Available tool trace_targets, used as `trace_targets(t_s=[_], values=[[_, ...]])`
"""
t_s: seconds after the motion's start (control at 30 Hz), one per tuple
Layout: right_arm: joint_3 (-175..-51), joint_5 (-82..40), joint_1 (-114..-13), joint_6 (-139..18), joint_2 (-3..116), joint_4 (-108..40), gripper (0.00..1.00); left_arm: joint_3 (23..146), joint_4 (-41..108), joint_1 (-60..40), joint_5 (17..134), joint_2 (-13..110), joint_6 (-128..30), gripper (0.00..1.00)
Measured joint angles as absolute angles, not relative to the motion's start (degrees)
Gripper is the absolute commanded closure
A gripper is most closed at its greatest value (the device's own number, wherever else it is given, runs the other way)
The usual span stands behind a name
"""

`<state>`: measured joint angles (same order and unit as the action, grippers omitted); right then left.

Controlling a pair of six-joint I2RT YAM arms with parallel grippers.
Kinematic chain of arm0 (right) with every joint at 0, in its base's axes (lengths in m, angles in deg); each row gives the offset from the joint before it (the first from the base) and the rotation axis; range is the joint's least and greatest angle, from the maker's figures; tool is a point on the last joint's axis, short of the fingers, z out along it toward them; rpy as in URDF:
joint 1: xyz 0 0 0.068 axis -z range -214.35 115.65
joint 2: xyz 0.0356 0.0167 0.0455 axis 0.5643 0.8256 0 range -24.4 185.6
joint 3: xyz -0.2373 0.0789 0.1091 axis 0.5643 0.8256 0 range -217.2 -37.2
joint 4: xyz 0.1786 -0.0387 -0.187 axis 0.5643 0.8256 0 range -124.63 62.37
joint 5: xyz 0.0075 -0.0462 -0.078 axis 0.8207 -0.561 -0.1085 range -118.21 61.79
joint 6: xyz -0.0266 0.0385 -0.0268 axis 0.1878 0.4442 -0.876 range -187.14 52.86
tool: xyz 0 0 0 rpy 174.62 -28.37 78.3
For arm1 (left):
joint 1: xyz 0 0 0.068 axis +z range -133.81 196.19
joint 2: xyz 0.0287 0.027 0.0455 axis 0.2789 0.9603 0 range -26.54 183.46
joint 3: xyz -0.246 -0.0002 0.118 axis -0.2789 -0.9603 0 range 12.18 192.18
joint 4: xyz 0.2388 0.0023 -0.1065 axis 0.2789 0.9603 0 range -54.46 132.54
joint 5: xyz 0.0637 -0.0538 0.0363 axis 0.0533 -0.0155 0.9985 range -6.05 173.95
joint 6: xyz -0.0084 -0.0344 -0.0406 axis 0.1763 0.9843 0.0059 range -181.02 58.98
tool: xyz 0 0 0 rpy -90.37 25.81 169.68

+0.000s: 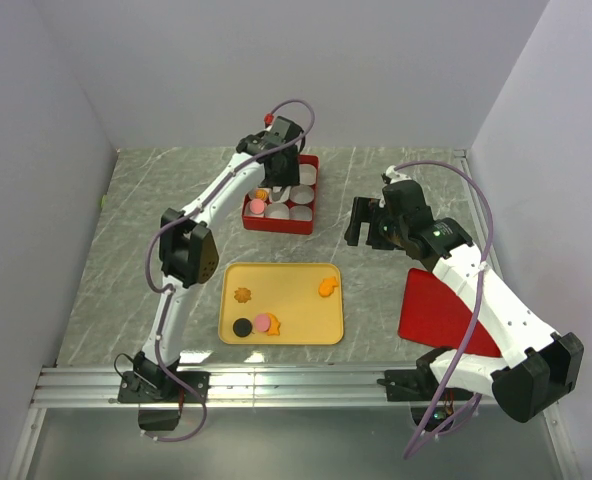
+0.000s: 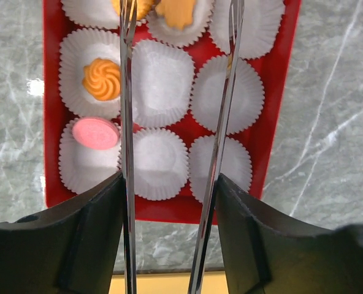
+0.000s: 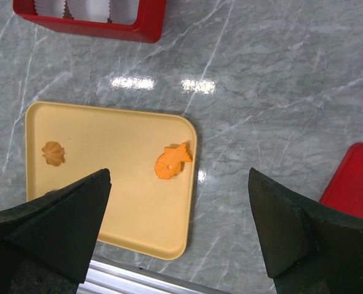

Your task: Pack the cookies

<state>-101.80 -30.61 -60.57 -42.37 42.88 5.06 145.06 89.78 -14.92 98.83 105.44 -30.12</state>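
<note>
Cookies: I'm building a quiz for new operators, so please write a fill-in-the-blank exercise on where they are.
The left hand hangs over the ___ box. The black cookie lies on the ___ tray. The fish-shaped cookie is ___. The pink cookie in the box sits in a white paper ___.
Missing: red, yellow, orange, cup.

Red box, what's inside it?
White paper cups. One holds a pink cookie, another an orange swirl cookie. More orange-tan cookies lie at the far end, partly covered by the left fingers and the picture's edge. The rest look empty.
</note>
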Motion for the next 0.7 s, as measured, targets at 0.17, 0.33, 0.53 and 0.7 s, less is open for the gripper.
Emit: trace_targets(t_s=[0.17,0.33,0.53,0.7], values=[[-101.80,-30.58,-60.57,-42.35,42.88,5.30,0.00,145.96,89.80,-14.07,98.94,105.35,-30.01,0.37],[-101.80,-30.52,-60.57,-42.28,42.88,5.32,0.00,144.82,89.89,-13.89,99.24,102.53,-30.01,0.38],[-101.56,-29.71,-60.57,-41.25,42.84,5.25,0.00,136.36,90.46,-14.00,98.50,90.36,-30.12,0.42],[-99.28,-28.81,-60.57,-39.90,41.81,4.68,0.00,120.01,91.18,-15.42,97.87,74.27,-29.64,0.42]])
